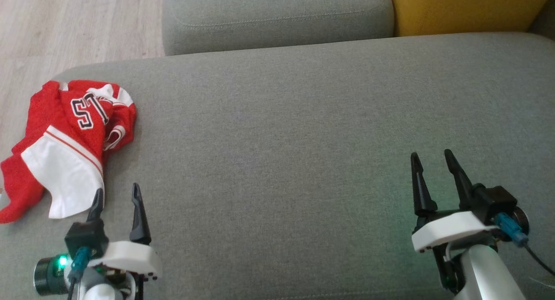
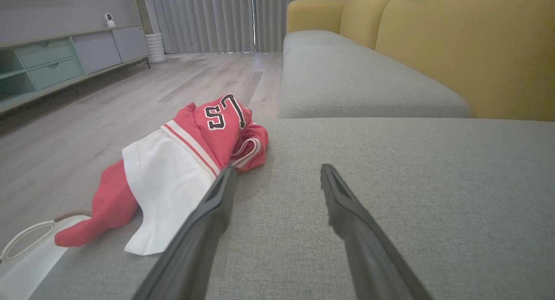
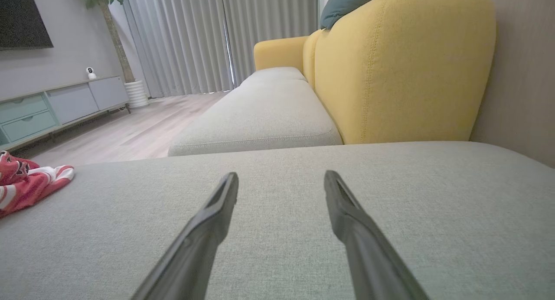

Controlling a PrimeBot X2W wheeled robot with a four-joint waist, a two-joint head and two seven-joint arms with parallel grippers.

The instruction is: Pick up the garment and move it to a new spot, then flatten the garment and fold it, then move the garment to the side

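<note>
1. A broad grey sofa cushion (image 1: 303, 131) stretches across a living room, with a yellow backrest (image 1: 468, 9) behind it and pale wood floor (image 1: 65, 22) beyond its left edge.
2. The red and white garment (image 1: 73, 135) lies in a crumpled heap at the cushion's far left edge, black lettering on top, one red corner drooping over the side.
3. The left gripper (image 1: 118, 188) hovers just beside the heap's white panel, its fingers spread wide and holding nothing; whether a tip brushes the cloth cannot be told.
4. The right gripper (image 1: 430, 153) hangs well apart from the garment, over bare cushion at the right, its fingers likewise spread and empty.
5. By the look of it, the task stands at its very start: the garment is not yet picked up, and the move to a new spot, the flattening, the folding and the final shift aside all remain.
</note>
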